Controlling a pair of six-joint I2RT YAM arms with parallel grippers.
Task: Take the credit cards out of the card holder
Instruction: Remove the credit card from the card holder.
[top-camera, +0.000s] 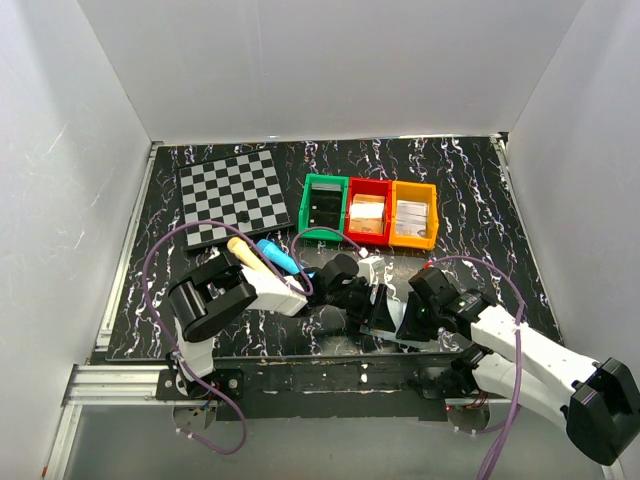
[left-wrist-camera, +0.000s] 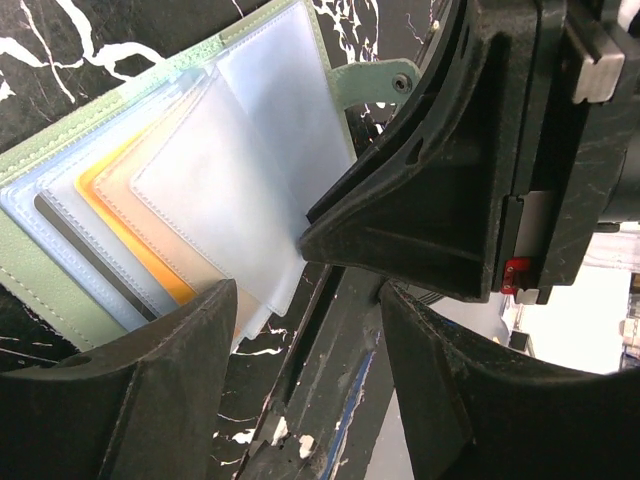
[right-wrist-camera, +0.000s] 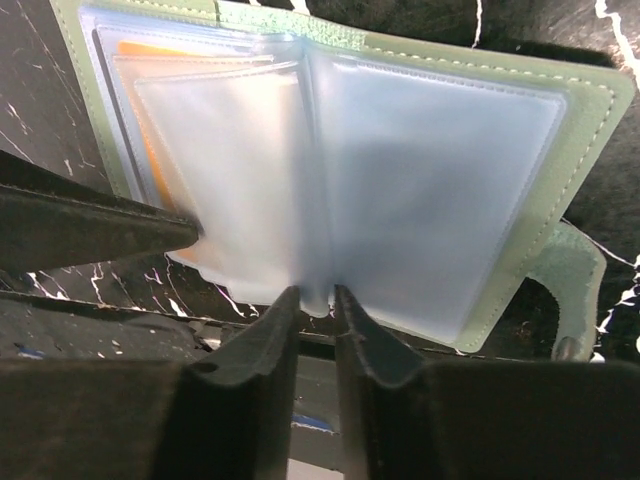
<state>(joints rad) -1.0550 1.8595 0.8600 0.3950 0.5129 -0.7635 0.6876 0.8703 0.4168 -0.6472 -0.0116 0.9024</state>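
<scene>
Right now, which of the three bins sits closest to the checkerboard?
The green bin, at the row's left end beside the checkerboard; the red bin is in the middle, the orange bin farthest.

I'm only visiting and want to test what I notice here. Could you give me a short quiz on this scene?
1. True or false: the card holder lies shut.
2. Which colour is the middle bin of the three? A green, B red, C orange.
3. Fill in: the right pincer pinches a clear ____ of the card holder.
Key: 1 false, it lies open. 2 B. 3 sleeve.
</scene>
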